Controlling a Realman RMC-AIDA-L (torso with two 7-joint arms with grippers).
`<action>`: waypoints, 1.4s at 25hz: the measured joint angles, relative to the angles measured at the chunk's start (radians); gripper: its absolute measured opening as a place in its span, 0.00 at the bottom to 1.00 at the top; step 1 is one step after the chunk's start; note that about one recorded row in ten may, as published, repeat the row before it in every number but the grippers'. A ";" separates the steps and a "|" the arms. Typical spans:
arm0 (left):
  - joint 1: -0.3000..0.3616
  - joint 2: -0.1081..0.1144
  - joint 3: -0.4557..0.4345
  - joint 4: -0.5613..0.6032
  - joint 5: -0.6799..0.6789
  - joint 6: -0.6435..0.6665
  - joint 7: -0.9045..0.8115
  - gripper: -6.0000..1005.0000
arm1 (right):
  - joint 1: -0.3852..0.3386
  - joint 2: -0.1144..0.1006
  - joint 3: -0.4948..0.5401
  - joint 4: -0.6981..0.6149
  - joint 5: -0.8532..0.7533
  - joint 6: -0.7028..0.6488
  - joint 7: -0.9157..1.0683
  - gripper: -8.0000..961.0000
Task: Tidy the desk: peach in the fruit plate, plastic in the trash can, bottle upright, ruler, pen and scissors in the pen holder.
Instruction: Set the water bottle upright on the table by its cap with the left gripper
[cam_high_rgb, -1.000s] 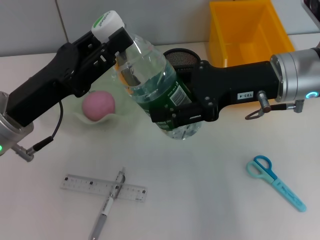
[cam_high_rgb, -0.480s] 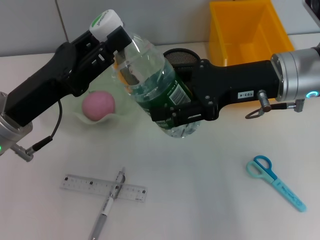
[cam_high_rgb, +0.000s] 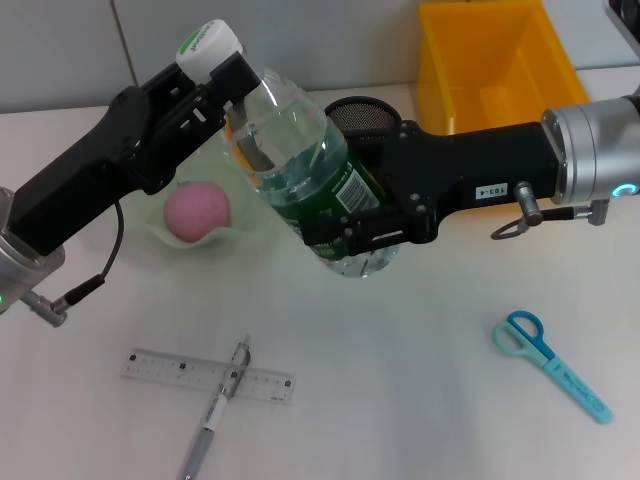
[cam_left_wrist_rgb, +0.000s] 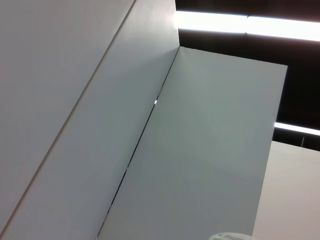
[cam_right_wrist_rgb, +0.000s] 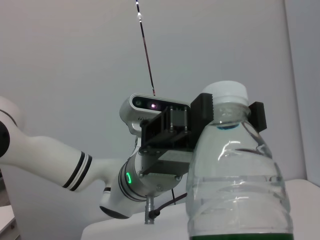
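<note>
A clear water bottle with a green label and white cap hangs tilted above the desk, cap toward the back left. My left gripper is shut on its neck just under the cap, which the right wrist view also shows on the bottle. My right gripper is shut on the bottle's lower body. The pink peach lies in the pale fruit plate. The pen lies across the clear ruler at the front left. Blue scissors lie at the front right. The plastic is out of view.
A black mesh pen holder stands behind the bottle, partly hidden by my right arm. The yellow trash can is at the back right. The left wrist view shows only wall, ceiling and a sliver of the cap.
The bottle and both grippers have barely moved. Nothing else on the desk has moved.
</note>
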 joint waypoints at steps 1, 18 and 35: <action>0.000 0.000 0.000 0.000 0.000 0.000 0.000 0.44 | 0.000 0.000 -0.001 0.000 -0.001 0.000 0.000 0.82; 0.000 0.002 0.000 0.000 -0.001 0.009 -0.008 0.44 | 0.001 -0.001 -0.049 -0.006 -0.010 0.010 0.000 0.82; 0.004 0.002 0.001 0.000 -0.003 0.012 -0.008 0.44 | 0.003 -0.003 -0.053 -0.046 -0.037 0.009 0.019 0.81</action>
